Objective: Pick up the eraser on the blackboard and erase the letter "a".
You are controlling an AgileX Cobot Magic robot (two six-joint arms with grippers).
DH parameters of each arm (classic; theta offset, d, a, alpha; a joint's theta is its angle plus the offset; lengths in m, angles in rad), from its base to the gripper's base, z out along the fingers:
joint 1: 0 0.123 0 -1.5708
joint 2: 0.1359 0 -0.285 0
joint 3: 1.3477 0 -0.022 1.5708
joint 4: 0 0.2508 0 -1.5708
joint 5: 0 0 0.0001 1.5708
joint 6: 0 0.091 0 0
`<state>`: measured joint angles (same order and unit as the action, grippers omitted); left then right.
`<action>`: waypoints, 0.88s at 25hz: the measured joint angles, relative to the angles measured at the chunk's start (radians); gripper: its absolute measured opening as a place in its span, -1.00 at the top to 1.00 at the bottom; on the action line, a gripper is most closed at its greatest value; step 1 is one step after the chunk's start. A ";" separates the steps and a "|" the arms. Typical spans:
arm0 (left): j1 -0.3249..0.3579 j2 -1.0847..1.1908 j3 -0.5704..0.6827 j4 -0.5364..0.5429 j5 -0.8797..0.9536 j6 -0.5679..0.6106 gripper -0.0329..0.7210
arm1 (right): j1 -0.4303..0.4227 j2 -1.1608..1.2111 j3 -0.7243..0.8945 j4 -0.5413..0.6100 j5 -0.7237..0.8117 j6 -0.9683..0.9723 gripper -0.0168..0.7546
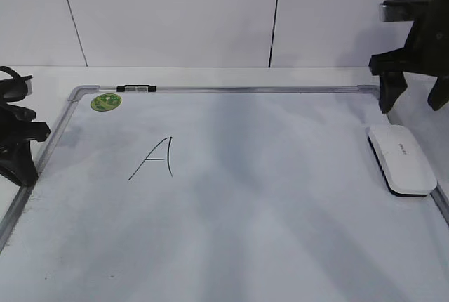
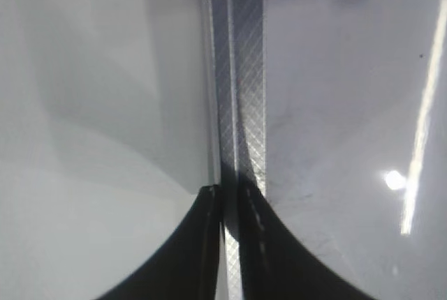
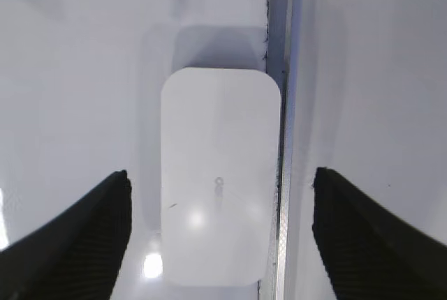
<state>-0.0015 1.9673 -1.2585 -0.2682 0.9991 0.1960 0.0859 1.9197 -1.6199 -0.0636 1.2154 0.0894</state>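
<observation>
The white eraser (image 1: 401, 158) lies on the blackboard, a white board with a silver frame (image 1: 245, 90), by its right edge. My right gripper (image 1: 415, 98) hangs open above the eraser's far end. In the right wrist view the eraser (image 3: 220, 125) lies between the open fingers (image 3: 220, 173), beside the frame strip (image 3: 283, 105). My left gripper (image 1: 24, 158) is shut and empty over the board's left frame (image 2: 241, 70), with its fingertips (image 2: 230, 192) together. An angular capital "A" (image 1: 156, 158) is drawn left of centre. The rounded lowercase "a" is not in view.
A round green sticker (image 1: 106, 102) and a small black clip (image 1: 137, 88) sit at the board's top left. Two tiny marks (image 1: 112, 276) show near the front edge. A white panelled wall stands behind the table.
</observation>
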 joint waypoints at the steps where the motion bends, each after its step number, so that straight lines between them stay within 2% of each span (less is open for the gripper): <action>1: 0.000 0.000 -0.002 0.002 0.000 0.002 0.76 | 0.000 -0.012 0.000 0.004 0.002 -0.006 -0.69; 6: 0.000 0.000 -0.057 0.016 0.029 0.007 0.47 | 0.000 -0.048 -0.002 0.008 0.005 -0.035 -0.68; 9: 0.000 0.000 -0.120 0.025 0.100 0.010 0.22 | 0.000 -0.063 -0.002 0.013 0.005 -0.044 -0.67; 11: 0.000 0.000 -0.170 0.032 0.158 0.010 0.15 | 0.000 -0.077 -0.002 0.026 0.007 -0.049 -0.66; 15: 0.000 -0.007 -0.241 0.036 0.197 0.010 0.11 | 0.000 -0.119 -0.002 0.064 0.010 -0.060 -0.64; 22: 0.000 -0.160 -0.248 0.034 0.212 0.010 0.10 | 0.000 -0.230 0.058 0.064 0.013 -0.065 -0.60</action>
<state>-0.0015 1.8073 -1.5065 -0.2344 1.2115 0.2057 0.0859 1.6893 -1.5617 0.0000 1.2279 0.0246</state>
